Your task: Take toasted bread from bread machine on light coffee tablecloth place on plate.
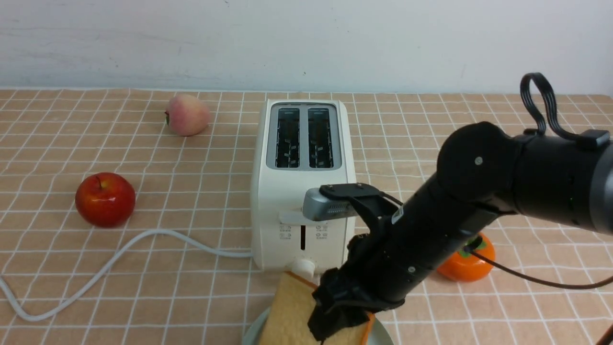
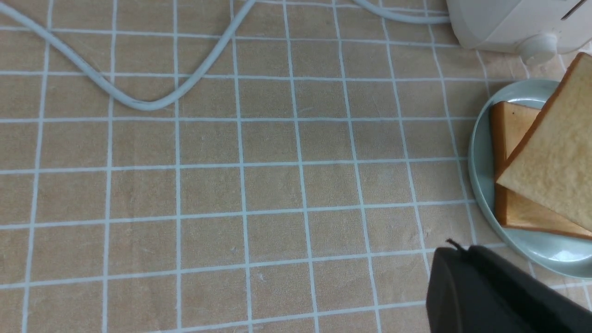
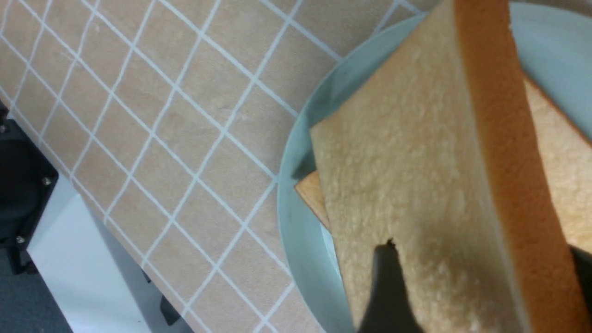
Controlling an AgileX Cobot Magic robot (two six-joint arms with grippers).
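Observation:
The cream bread machine point(image 1: 301, 191) stands on the light coffee tablecloth point(image 1: 191, 201) with both slots empty. In front of it is the pale teal plate point(image 1: 254, 335) point(image 2: 481, 152) point(image 3: 296, 231). One toasted bread slice point(image 2: 508, 129) point(image 3: 569, 175) lies flat on it. A second slice point(image 1: 292, 311) point(image 2: 555, 171) point(image 3: 407, 162) leans tilted over the first, between the fingers of my right gripper point(image 1: 330, 326) point(image 3: 481, 249). Those jaws stand open, wider than the slice is thick. My left gripper point(image 2: 455, 249) is shut and empty, well above the cloth just left of the plate.
A red apple point(image 1: 105, 199) and a peach point(image 1: 187, 115) lie to the left of the toaster. An orange persimmon point(image 1: 467, 268) sits on the right under my right arm. The white cord point(image 1: 119, 258) snakes across the front left. The table's near edge point(image 3: 92, 259) runs close to the plate.

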